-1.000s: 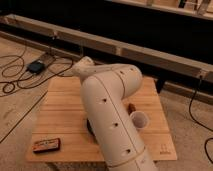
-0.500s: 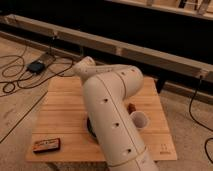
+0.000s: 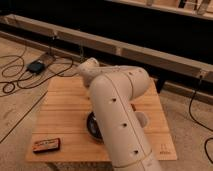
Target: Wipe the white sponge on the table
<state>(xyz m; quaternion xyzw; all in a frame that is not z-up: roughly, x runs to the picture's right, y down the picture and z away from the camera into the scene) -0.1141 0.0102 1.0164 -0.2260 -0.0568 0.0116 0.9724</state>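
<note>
The table is a low, square table with a light wooden plank top. My big white arm reaches over its middle and right side and covers much of it. The gripper is hidden behind the arm, somewhere over the table's back part, left of centre, so I cannot see it. The white sponge is hidden too.
A black bowl peeks out from the arm's left side. A white paper cup shows at the arm's right side, with a small red bit just above it. A dark flat packet lies at the near left corner. Cables and a long rail lie on the floor behind.
</note>
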